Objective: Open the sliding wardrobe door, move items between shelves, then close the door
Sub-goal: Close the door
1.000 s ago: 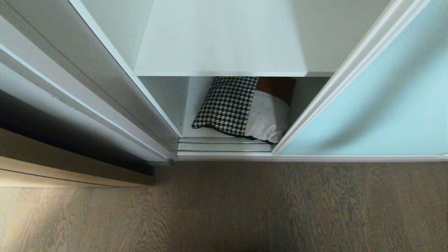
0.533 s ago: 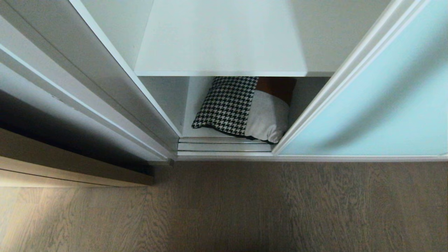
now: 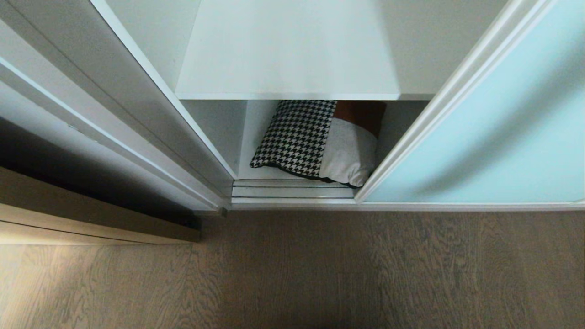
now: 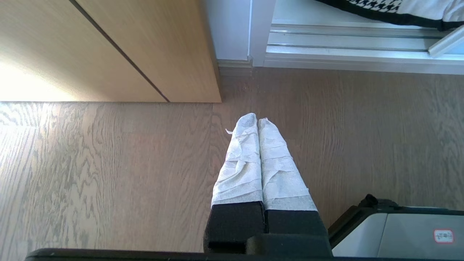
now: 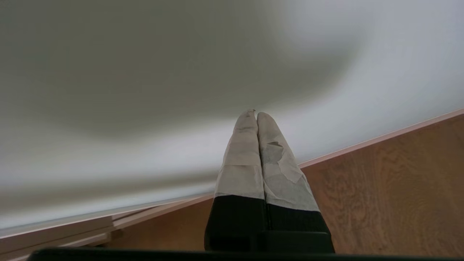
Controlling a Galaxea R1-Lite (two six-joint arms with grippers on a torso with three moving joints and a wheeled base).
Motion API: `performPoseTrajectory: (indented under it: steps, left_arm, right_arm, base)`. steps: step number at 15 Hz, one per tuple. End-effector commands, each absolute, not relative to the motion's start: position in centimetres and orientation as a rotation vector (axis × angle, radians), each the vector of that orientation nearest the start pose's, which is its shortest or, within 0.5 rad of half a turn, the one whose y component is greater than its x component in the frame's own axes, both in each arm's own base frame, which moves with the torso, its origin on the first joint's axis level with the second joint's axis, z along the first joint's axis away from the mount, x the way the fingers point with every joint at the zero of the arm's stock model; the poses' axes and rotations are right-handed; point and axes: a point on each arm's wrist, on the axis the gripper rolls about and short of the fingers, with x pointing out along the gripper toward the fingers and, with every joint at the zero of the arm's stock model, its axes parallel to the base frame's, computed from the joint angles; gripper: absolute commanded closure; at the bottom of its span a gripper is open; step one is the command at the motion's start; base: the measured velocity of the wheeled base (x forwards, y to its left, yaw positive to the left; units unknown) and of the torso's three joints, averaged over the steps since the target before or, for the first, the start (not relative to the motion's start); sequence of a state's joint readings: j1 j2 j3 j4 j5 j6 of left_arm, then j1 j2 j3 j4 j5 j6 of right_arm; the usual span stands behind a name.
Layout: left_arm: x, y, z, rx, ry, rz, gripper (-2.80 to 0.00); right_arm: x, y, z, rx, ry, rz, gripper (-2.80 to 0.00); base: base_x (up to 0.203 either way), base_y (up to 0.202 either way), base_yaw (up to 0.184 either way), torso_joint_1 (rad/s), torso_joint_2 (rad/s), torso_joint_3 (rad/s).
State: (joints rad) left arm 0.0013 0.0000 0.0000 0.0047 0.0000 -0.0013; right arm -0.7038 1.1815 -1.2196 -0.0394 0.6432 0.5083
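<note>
The sliding wardrobe door (image 3: pixel 493 137), frosted aqua glass in a pale frame, stands slid aside at the right, leaving a gap. Inside, a houndstooth, brown and cream cushion (image 3: pixel 320 139) lies on the bottom shelf (image 3: pixel 256 137), its right corner next to the door's frame. A bare white shelf (image 3: pixel 288 55) is above it. Neither gripper shows in the head view. My left gripper (image 4: pixel 258 120) is shut and empty over the floor, short of the door track (image 4: pixel 344 40); the cushion's edge (image 4: pixel 380 5) shows beyond. My right gripper (image 5: pixel 255 114) is shut and empty, pointing at the door's pale panel (image 5: pixel 163 72).
A light wood cabinet (image 4: pixel 108 47) stands left of the wardrobe, with the wardrobe's white side wall (image 3: pixel 151 114) beside it. Grey wood-grain floor (image 3: pixel 320 274) lies in front. A corner of my base (image 4: pixel 398 232) shows beside the left gripper.
A soft shadow on the door's glass has shifted slightly. Door, cushion and shelves stand where they were.
</note>
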Motion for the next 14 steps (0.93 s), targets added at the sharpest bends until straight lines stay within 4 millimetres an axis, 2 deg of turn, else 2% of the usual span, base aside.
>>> performPoseTrajectory:
  steps: [1, 7, 11, 14]
  left_arm:
    - [-2.3, 0.0, 7.5, -0.002, 0.005, 0.002, 0.0]
    - [-2.3, 0.0, 7.5, -0.002, 0.006, 0.002, 0.0]
    - [-2.3, 0.0, 7.5, -0.002, 0.005, 0.002, 0.0]
    - [-2.3, 0.0, 7.5, -0.002, 0.005, 0.002, 0.0]
  right_arm:
    - [13.2, -8.9, 36.6, 0.467, -0.062, -0.014, 0.0]
    - [12.7, -6.0, 36.4, 0.458, -0.038, 0.128, 0.0]
    - [11.5, -3.9, 35.7, 0.453, -0.023, 0.231, 0.0]
    - [9.5, -1.8, 35.5, 0.425, -0.01, 0.422, 0.0]
  base:
    - [0.0, 0.0, 0.0, 0.0, 0.0, 0.0]
    - [0.0, 0.0, 0.0, 0.0, 0.0, 0.0]
    - [0.0, 0.0, 0.0, 0.0, 0.0, 0.0]
    - [0.0, 0.0, 0.0, 0.0, 0.0, 0.0]
